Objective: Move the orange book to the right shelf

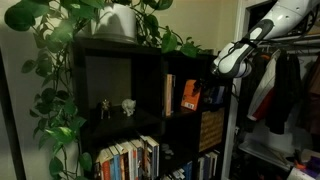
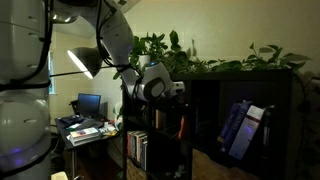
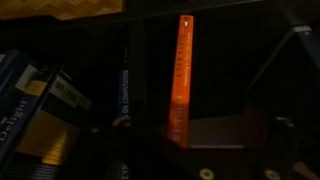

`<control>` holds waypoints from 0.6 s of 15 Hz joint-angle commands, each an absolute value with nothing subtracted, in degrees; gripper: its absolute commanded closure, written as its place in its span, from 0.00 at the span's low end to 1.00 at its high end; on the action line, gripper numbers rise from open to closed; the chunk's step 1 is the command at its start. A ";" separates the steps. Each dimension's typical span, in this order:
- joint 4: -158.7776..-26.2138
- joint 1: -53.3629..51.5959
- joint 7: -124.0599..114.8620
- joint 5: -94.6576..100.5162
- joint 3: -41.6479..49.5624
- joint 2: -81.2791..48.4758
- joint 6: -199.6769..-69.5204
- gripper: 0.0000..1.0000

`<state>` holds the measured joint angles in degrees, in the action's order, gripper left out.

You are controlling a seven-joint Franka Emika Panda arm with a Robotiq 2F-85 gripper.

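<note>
— Book position first: where does the orange book [image 1: 188,95] stand?
— Upright in a black cube of the bookcase [image 1: 140,75], to the right of the figurines [image 1: 115,106] in an exterior view. That cube reads as the top middle shelf [image 1: 186,62]. A tan-spined book [image 1: 169,95] stands just beside it.
— And the gripper [image 1: 224,64]?
— It reaches into the shelf, at the upper part of the book. Its claw is fully open.
— So how should the move go?
— By judgement, straight along the line of the spine, which the wrist view shows nearly centred. The wrist should be kept square, so a finger neither clips the slim book nor tips it.
— What crowds it?
— Blue books [image 3: 30,100] lean close on one side, and plant [image 1: 55,70] leaves trail over the top edge.
</note>
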<state>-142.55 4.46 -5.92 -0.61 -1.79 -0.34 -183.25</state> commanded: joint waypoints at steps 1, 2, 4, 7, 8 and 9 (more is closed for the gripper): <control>-141.48 2.53 -5.43 -1.89 -1.28 -0.44 -181.55 0.00; -141.41 2.31 -5.47 -1.92 -1.32 -0.52 -181.52 0.00; -141.15 1.91 -5.51 -1.97 -1.36 -0.75 -181.52 0.00; -140.87 1.66 -5.22 -1.75 -1.21 -1.27 -181.92 0.00; -140.73 1.74 -5.10 -1.65 -1.07 -1.53 -181.94 0.00; -140.71 1.76 -5.02 -1.60 -1.00 -1.65 -182.01 0.00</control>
<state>-142.17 2.52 -5.92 -0.67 -1.88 -0.73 -183.16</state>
